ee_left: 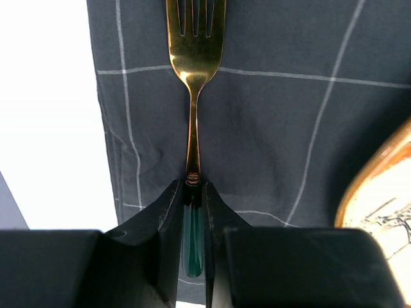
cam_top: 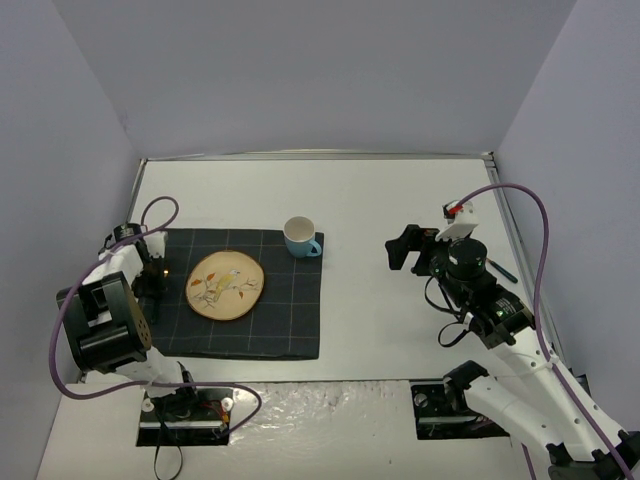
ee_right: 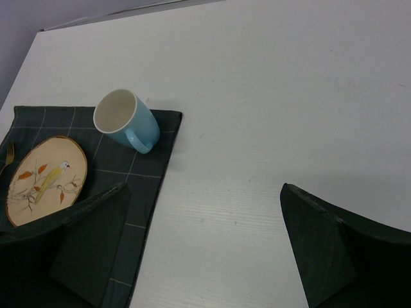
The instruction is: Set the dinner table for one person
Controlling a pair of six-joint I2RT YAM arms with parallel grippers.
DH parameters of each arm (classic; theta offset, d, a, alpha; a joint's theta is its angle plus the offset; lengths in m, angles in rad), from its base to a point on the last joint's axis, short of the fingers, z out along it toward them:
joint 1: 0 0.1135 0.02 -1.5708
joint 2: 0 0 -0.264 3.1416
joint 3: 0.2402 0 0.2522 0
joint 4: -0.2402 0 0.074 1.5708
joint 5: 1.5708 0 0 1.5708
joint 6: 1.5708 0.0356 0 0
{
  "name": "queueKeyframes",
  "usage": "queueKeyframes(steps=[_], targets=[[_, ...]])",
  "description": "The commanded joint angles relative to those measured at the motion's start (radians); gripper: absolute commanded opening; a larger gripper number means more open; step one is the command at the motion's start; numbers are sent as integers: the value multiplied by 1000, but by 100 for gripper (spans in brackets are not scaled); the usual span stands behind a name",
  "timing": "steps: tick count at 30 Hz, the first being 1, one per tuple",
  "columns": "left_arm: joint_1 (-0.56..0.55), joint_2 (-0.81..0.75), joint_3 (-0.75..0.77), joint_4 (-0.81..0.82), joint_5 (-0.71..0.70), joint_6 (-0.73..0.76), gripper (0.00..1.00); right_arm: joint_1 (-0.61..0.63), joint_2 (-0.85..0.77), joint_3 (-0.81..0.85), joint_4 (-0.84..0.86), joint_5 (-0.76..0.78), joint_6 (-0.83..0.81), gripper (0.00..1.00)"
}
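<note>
The white dinner table (cam_top: 400, 200) carries a dark grey checked placemat (cam_top: 270, 320). On the mat are an oval bird-patterned plate (cam_top: 226, 284) and a light blue mug (cam_top: 300, 238) at its far right corner. My left gripper (ee_left: 194, 192) is shut on the green handle of a gold fork (ee_left: 194, 58), which points away over the mat's left strip, left of the plate (ee_left: 385, 186). In the top view this gripper (cam_top: 152, 275) is at the mat's left edge. My right gripper (ee_right: 204, 187) is open and empty above bare table, right of the mat (ee_right: 141, 167) and mug (ee_right: 125, 120).
A thin dark item (cam_top: 503, 270) lies near the table's right edge, behind the right arm. Metal strips edge the tabletop and grey walls close it in on three sides. The arm bases stand at the near edge.
</note>
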Motion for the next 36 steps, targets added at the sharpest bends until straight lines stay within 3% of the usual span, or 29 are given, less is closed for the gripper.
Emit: queueKeyframes(steps=[1,13,24,31,36], targets=[[-2,18,61,-21,-43,11,11,9,9,10,66,26,-15,100],[-1,66,89,-41,-98,20,44,8,11,4,66,25,-15,100],[-19,-65,220,-93,-141,-25,76,6,22,12,66,24,-11,100],[-170,-275,336,-179,-316,-171,82,-11,105,46,33,75,9,100],[-333,-401,361,-182,-321,-243,91,-56,198,97,-44,156,52,100]])
